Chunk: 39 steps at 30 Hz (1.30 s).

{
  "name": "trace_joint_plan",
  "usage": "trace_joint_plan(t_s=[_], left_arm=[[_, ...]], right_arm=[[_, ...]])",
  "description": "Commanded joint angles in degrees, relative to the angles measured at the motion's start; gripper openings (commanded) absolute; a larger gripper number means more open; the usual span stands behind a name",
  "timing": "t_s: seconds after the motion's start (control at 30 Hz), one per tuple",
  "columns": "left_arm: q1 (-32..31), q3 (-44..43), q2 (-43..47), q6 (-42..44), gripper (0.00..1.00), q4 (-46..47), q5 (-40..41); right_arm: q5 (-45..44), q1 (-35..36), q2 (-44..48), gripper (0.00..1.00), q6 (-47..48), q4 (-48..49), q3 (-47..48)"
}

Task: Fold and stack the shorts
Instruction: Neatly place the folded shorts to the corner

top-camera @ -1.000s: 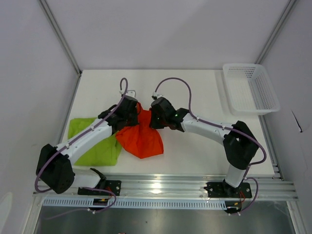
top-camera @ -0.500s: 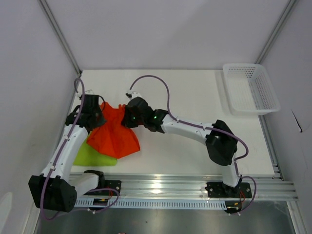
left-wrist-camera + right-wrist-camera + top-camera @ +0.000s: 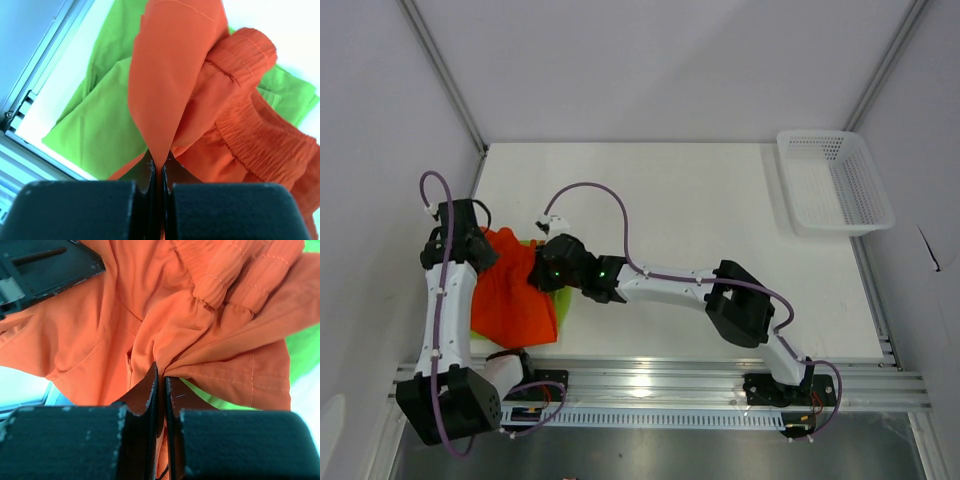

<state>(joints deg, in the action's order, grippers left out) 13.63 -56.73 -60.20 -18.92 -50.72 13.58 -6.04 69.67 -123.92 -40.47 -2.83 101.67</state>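
Observation:
The orange-red shorts (image 3: 515, 295) hang bunched between both grippers over the table's left side. My left gripper (image 3: 470, 250) is shut on a fold of them, and in the left wrist view the cloth runs up from the closed tips (image 3: 161, 167). My right gripper (image 3: 546, 272) is shut on a gathered edge near the elastic waistband (image 3: 161, 377). The lime green shorts (image 3: 95, 125) lie flat on the table under the orange pair. From above, only slivers of the green shorts (image 3: 528, 243) show. The left arm's black wrist (image 3: 45, 265) shows in the right wrist view.
A white mesh basket (image 3: 835, 180) stands at the back right corner. The white table (image 3: 720, 220) ends in a metal rail (image 3: 650, 380) along the near side. A frame post (image 3: 445, 75) and a wall run close along the left, beside the left arm.
Both arms have carried the orange shorts leftward, from the table's middle to over the green shorts. The green pair, mostly exposed a second ago, is now largely covered.

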Motion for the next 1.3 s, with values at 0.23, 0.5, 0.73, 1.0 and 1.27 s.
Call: trace_joint_plan(t_s=[0.23,0.5,0.73,1.0,1.27], left_arm=[[8.0,3.0,-5.7,1.4,0.0,6.3,0.2],[12.6,2.1,-12.6,1.4,0.18,7.6,-2.0],[13.0,-0.5,-14.5,1.2,0.9,7.3,-1.5],[12.9,-3.0,-7.2,0.9,0.99,5.9,0.4],[12.8,-2.9,4.2,-0.2,0.99,9.3,-13.1]], right_arm=[[-1.3,0.4,-5.7,0.0,-0.3,7.2,2.7],[-0.5,-0.1,-6.8,0.0,-1.4,8.5,-0.2],[-3.7,-0.1,-3.9,0.08,-1.8,10.5,-6.9],[-4.1,-1.0,-1.6,0.42,-1.4,10.6,-10.0],[0.9,-3.1,4.5,0.46,-0.1,10.7,-8.5]])
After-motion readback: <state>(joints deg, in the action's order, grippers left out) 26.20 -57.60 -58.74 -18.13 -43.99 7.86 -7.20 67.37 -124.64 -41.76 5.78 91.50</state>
